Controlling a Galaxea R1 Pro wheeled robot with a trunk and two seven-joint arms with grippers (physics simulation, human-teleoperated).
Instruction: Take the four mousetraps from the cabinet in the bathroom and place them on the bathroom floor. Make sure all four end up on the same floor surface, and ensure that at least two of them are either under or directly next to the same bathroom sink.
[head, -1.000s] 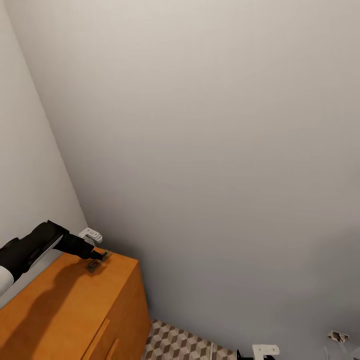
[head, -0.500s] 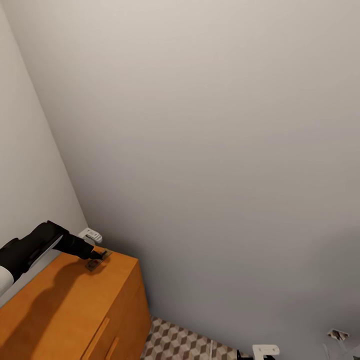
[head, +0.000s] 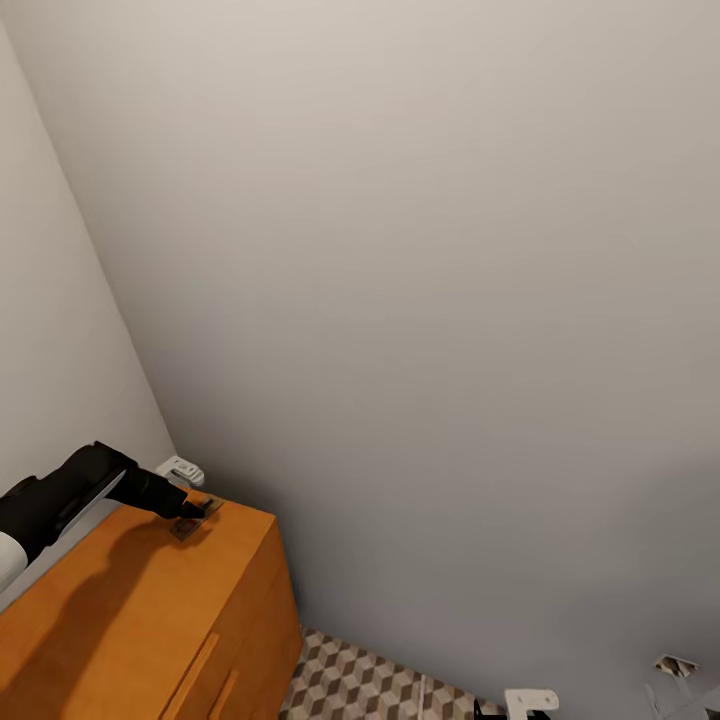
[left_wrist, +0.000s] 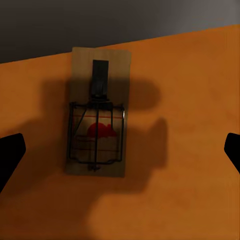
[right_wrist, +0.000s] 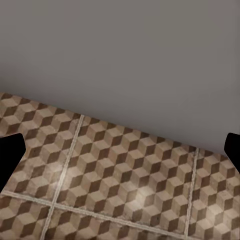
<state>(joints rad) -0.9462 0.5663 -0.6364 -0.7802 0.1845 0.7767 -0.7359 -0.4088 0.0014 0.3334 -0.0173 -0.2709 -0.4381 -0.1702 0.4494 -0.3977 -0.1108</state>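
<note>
Left claw (left_wrist: 120, 150) is spread wide above a mousetrap (left_wrist: 97, 112), nothing held; its dark fingertips (left_wrist: 10, 152) are seen far apart on either side of the trap. Over the past second little has changed: the arm was already poised over the same trap (head: 193, 521), which lies flat at the cabinet (head: 130, 610) top's far corner. A grasp is judged imminent. Right claw (right_wrist: 120, 150) is likewise spread, empty, over the floor (right_wrist: 115, 175).
</note>
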